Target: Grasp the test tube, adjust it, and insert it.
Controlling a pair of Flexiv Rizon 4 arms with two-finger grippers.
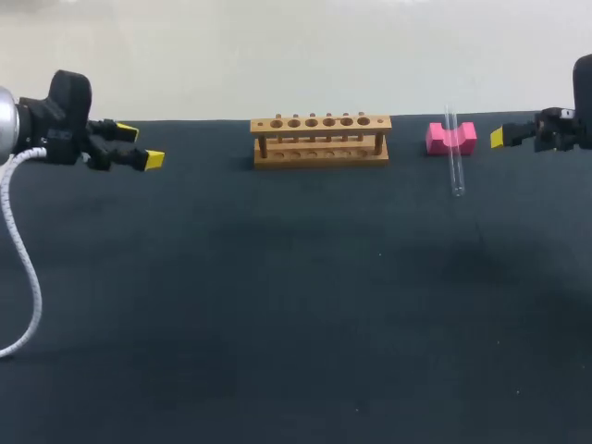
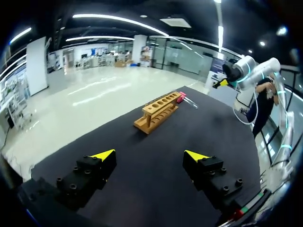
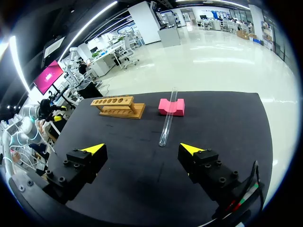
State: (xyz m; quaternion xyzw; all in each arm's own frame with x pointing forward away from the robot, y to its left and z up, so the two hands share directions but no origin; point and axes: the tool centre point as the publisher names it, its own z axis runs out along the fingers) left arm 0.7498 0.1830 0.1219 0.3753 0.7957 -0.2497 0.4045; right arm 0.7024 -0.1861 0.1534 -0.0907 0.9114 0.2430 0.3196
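The dark bench (image 1: 277, 305) carries a wooden rack (image 1: 320, 141) with a row of holes and, near it, a pink block (image 1: 450, 139). A clear test tube (image 1: 454, 159) lies across the block, one end touching the bench.

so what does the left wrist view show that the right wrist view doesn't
Only the left wrist view: the left gripper close up, jaws open and empty, with the wooden rack ahead of it. Only the right wrist view: the right gripper close up, jaws open and empty, with the test tube straight ahead. Both: wooden rack, test tube lying across the pink block, and the table.
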